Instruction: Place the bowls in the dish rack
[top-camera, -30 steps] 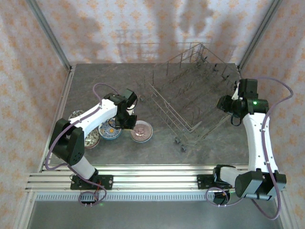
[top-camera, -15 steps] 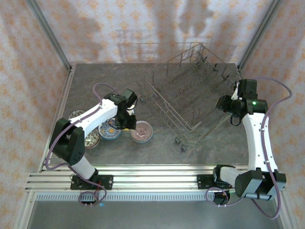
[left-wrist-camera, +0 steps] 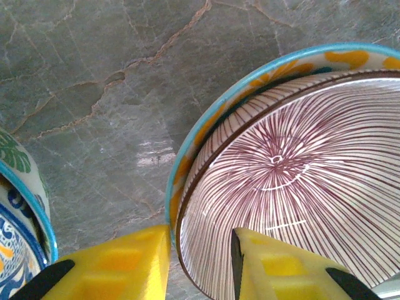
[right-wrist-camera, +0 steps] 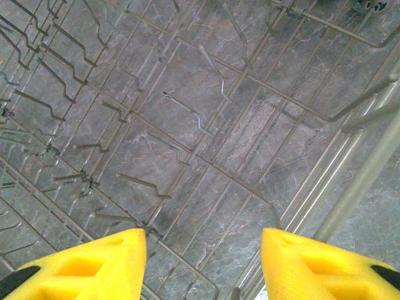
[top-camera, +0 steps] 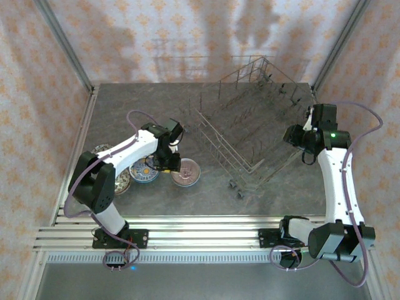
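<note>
Left gripper (left-wrist-camera: 200, 240) stood parted, fingers straddling the purple-striped bowl's (left-wrist-camera: 294, 181) rim without pinching it. That bowl sat on the stone table (left-wrist-camera: 94, 75), outside the dish rack (right-wrist-camera: 187, 125). Right gripper (right-wrist-camera: 203, 250) hovered spread wide above the rack's wires.

Left jaws hemmed
The table (left-wrist-camera: 94, 81) is seen bare ahead; a striped bowl (left-wrist-camera: 294, 169) is straddled, another bowl (left-wrist-camera: 15, 206) set leftward.
</note>
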{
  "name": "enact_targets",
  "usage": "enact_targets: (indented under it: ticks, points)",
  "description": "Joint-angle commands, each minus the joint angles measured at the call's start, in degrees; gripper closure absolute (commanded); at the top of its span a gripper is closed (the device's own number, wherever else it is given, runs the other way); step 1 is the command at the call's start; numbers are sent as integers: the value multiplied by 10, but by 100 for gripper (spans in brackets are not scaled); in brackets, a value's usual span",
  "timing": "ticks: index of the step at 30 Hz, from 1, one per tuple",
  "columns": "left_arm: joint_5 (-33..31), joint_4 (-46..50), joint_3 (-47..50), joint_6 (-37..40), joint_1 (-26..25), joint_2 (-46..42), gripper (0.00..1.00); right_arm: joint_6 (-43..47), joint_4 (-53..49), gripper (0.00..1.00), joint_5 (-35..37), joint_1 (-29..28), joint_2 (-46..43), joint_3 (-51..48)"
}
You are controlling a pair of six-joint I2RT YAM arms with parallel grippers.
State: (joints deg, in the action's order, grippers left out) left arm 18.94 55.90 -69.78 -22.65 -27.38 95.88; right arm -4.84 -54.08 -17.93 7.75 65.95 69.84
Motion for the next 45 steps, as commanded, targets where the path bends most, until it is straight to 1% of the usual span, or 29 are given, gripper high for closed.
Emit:
enact_targets:
  ticks: [1, 6, 14, 26, 33, 35, 45]
  points:
    - [-14, -3, -2, -6, -3, 8, 68, -4, 4, 49, 0, -2, 0, -10]
    - [-12, -7, 1, -6, -3, 15, 71, -3, 3, 49, 0, -3, -1, -11]
    - [-8, -8, -1, -5, -3, 7, 87, -3, 4, 49, -2, -2, -2, -10]
    - [8, -11, -2, -14, -2, -33, 100, -5, -7, 49, -20, -2, -11, 0]
    - [7, -3, -14, -13, 0, -51, 100, -10, -16, 50, -39, -3, -11, 12]
    - [6, 0, -18, -12, 0, -53, 100, -9, -19, 52, -46, -3, -12, 15]
    - [7, 16, -31, -6, 1, -70, 100, -11, -26, 54, -77, -12, -20, 29]
